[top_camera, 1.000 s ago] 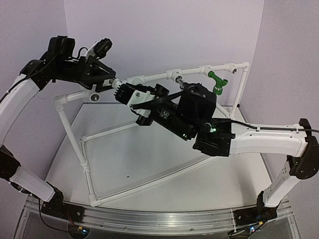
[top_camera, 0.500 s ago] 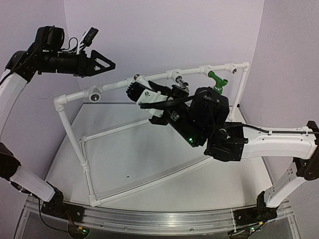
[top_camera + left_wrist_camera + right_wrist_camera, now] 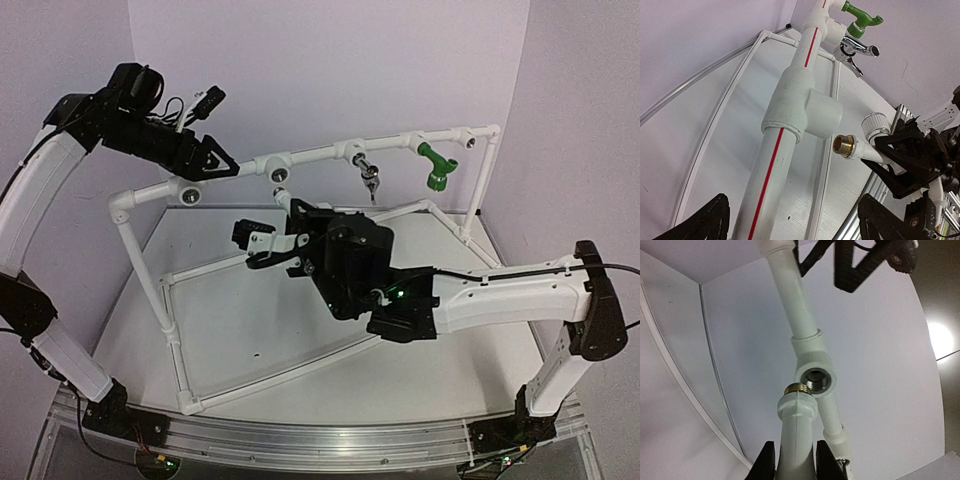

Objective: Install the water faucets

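My right gripper (image 3: 298,218) (image 3: 796,460) is shut on a white faucet (image 3: 286,198) (image 3: 798,430). Its brass thread (image 3: 799,388) (image 3: 844,146) points at an empty threaded socket (image 3: 815,379) (image 3: 281,176) on the white pipe frame (image 3: 310,152), just short of it. My left gripper (image 3: 218,168) (image 3: 795,225) is open, its fingers either side of the top pipe without touching it. A green faucet (image 3: 435,165) (image 3: 860,17) and a chrome faucet (image 3: 370,178) (image 3: 860,47) sit in sockets further right on that pipe.
Another empty socket (image 3: 190,190) sits on the pipe left of the faucet, below my left gripper. The frame's lower rails (image 3: 170,310) lie on the white table (image 3: 250,330). Purple walls stand close behind and beside the frame.
My right arm has dropped and swung left with the white faucet, bringing its thread under the socket. My left gripper rose off the pipe, then came back down to it, open.
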Robot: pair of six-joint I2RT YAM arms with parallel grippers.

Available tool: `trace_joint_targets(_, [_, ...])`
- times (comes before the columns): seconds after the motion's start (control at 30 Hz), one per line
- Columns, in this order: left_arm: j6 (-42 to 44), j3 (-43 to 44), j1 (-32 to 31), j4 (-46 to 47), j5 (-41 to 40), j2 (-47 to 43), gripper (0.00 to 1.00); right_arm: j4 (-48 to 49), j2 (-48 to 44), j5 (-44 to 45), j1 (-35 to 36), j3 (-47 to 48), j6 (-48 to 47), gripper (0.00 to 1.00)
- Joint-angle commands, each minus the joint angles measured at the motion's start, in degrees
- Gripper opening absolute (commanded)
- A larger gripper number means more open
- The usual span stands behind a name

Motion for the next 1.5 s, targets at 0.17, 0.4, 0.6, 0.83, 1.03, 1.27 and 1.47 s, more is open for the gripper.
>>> trace_joint_targets(0.17, [3.2,-1.0,0.0,-1.7,1.2,1.0,0.86,6.3,2.1,3.5,0.1,3.5,-5.3,0.00])
trace_joint_targets(0.4, [2.9,-1.0,0.0,-2.2,-0.4,2.1,0.83,6.1,3.5,7.3,0.1,7.0,-8.1,0.00])
trace_joint_targets(0.6, [2.7,-0.6,0.0,-2.0,-0.5,2.3,0.83,5.5,4.6,8.8,0.1,8.6,-8.3,0.00])
trace_joint_targets(0.83, [2.1,-1.6,-0.1,-1.8,-0.1,1.6,0.81,4.7,6.5,8.6,0.1,11.1,-7.6,0.00])
trace_joint_targets(1.03, [1.6,-2.8,0.0,-1.4,0.7,1.0,0.79,3.8,7.9,9.5,-0.2,12.6,-7.2,0.00])
trace_joint_targets(1.27, [1.6,-3.1,0.0,-1.9,1.1,1.5,0.74,2.0,8.7,11.2,-0.2,14.8,-7.8,0.00])
trace_joint_targets(1.47, [1.6,-2.8,0.0,-2.0,1.5,2.0,0.71,0.1,8.7,12.4,-0.3,16.1,-8.7,0.00])
